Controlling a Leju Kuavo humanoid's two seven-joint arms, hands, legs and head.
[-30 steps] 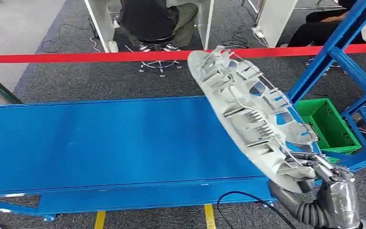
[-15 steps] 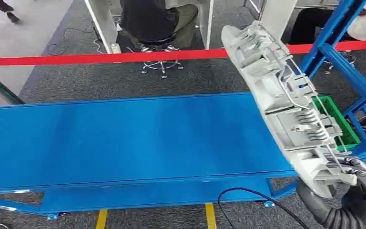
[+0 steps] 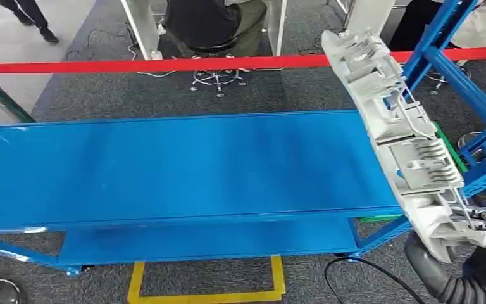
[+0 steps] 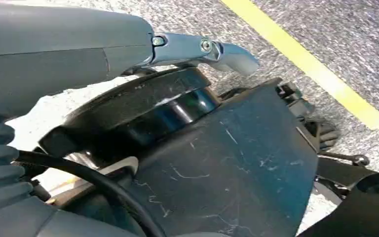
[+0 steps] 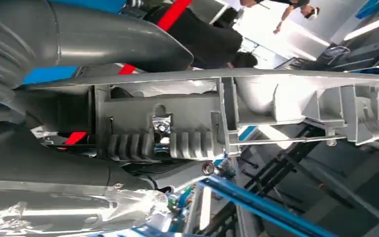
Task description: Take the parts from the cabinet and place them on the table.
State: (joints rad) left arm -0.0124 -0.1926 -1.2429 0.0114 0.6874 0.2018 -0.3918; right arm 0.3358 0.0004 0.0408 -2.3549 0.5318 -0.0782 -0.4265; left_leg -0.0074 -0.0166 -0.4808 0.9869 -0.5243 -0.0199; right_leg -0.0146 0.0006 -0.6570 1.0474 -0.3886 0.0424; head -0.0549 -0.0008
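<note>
A long grey plastic part (image 3: pixel 405 139) with ribs and clips stands slanted over the right end of the blue table (image 3: pixel 183 164). My right hand (image 3: pixel 474 266) grips its lower end, just off the table's front right corner. In the right wrist view the part (image 5: pixel 237 113) runs away from my right hand (image 5: pixel 39 163), whose fingers clasp its ribbed section. My left hand (image 4: pixel 128 39) hangs beside my body over the floor, with one finger out straight and nothing in it.
A red barrier tape (image 3: pixel 164 64) runs behind the table, and a person sits on a stool (image 3: pixel 215 25) beyond it. A blue rack frame (image 3: pixel 462 95) and a green crate (image 3: pixel 446 142) stand on the right. Yellow floor marking (image 3: pixel 202 294) and a black cable (image 3: pixel 367 269) lie in front.
The camera has shifted a little. My right hand has swung the part to the right, from lying across the table's right portion to standing steeper along its right end.
</note>
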